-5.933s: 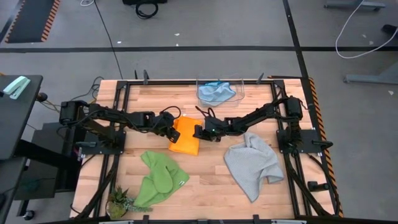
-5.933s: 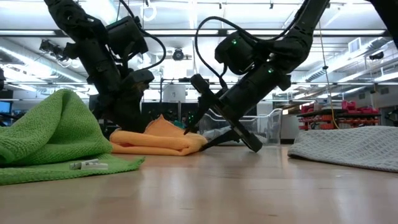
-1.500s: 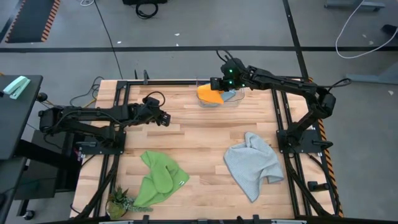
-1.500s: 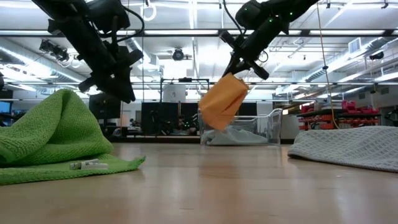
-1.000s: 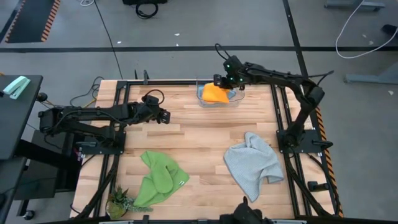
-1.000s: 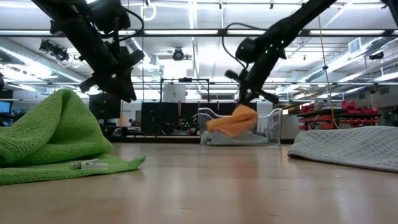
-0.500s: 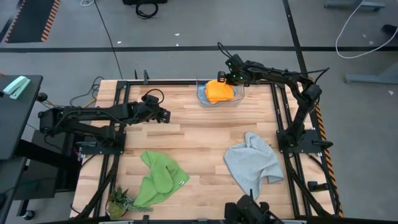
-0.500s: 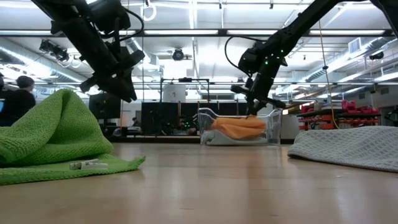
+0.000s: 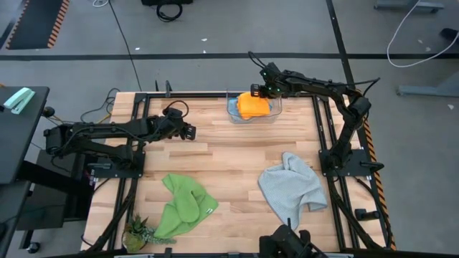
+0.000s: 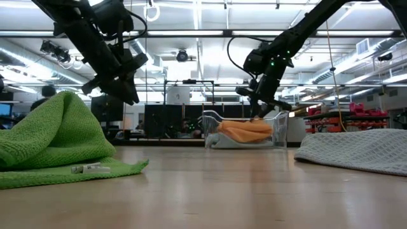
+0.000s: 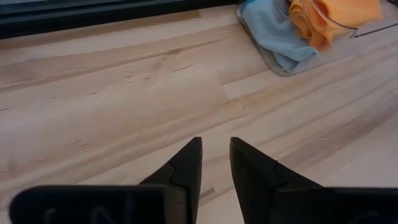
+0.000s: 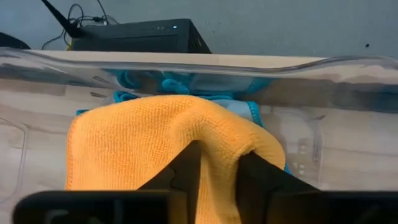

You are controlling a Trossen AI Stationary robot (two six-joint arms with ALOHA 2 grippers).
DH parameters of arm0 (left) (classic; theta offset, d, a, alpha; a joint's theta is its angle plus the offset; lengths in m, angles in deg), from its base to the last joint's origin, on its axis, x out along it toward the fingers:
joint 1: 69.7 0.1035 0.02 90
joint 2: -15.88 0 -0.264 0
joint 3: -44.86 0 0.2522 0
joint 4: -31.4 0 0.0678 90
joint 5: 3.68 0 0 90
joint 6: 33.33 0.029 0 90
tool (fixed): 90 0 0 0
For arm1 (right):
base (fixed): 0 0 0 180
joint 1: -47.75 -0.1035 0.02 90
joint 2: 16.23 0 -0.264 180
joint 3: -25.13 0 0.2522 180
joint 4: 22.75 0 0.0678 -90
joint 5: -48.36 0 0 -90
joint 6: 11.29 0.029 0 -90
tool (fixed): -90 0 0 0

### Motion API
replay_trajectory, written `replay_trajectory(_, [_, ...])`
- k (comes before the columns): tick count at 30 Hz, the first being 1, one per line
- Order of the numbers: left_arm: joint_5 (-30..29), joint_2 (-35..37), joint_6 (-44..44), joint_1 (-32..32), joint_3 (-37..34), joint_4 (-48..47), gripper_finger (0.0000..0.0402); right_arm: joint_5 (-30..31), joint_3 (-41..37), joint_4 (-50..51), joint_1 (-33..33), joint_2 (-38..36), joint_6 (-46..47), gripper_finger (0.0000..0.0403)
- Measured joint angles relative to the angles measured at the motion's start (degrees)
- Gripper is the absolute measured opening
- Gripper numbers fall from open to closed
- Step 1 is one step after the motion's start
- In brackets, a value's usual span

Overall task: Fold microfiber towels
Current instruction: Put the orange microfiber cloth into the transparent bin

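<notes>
Right tool resting, cloth between fingers, on orange towel lying in clear bin at twelve o'clock — left tool idling, parted, empty.

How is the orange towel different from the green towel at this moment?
The orange towel lies folded and compact in the clear bin at the table's far edge, on top of a blue towel; the green towel lies loose and crumpled on the bare table near the front. The right tool is on the orange towel, while no tool is near the green one. Both are soft, plain cloths.
</notes>
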Motion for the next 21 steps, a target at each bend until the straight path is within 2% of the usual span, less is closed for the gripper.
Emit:
replay_trajectory(5, [0.00, 0.00, 0.03, 0.00, 0.00, -0.05, 0.0083, 0.43, 0.00, 0.02, 0.00, -0.12, -1.84, 0.0125])
replay_trajectory(10, [0.00, 0.00, 0.08, 0.00, 0.00, -0.63, 0.0081, 4.58, -0.04, 0.07, 0.01, -3.26, -6.00, 0.0148])
replay_trajectory(16, [0.00, 0.00, 0.15, 0.00, 0.00, -0.69, 0.0088, 6.91, -0.02, 0.31, 0.88, -9.07, -6.91, 0.0155])
replay_trajectory(21, [0.00, 0.00, 0.15, 0.00, 0.00, -0.69, 0.0091, 6.86, 0.00, 5.73, 1.51, -10.54, -6.87, 0.0154])
